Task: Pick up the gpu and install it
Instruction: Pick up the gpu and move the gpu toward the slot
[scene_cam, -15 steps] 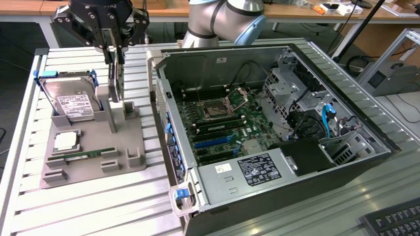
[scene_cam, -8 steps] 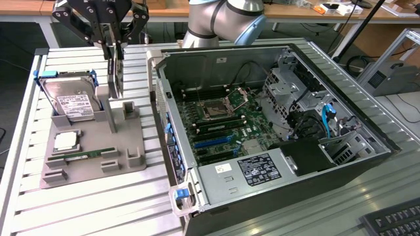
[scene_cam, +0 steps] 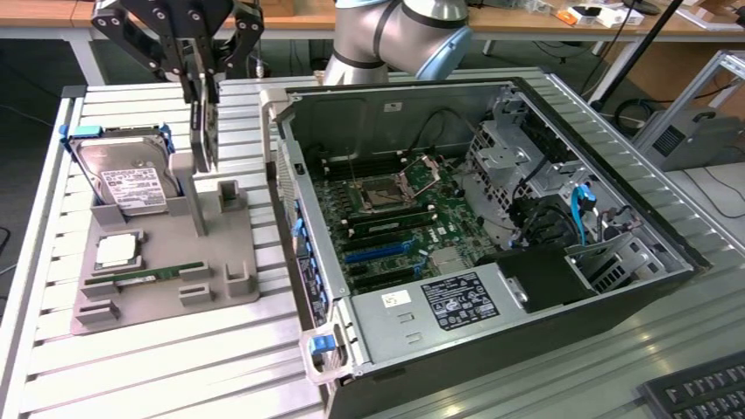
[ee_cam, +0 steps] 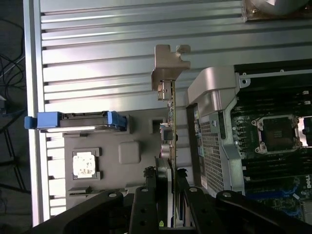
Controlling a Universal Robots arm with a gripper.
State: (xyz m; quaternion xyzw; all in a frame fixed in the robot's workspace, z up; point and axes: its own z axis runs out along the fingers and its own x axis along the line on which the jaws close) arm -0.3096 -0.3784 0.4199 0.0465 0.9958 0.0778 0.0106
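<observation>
The jaws pinch the gpu (scene_cam: 205,131), upright and edge-on. It hangs just beside the open computer case (scene_cam: 524,349), above the bench (scene_cam: 174,367).

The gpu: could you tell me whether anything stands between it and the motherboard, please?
Only the case's near wall stands between the gpu, gripped by the gripper, and the motherboard; the case is open above.

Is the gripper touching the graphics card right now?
Touching. The wrist view shows the gripper clamped against both faces of the graphics card.
</observation>
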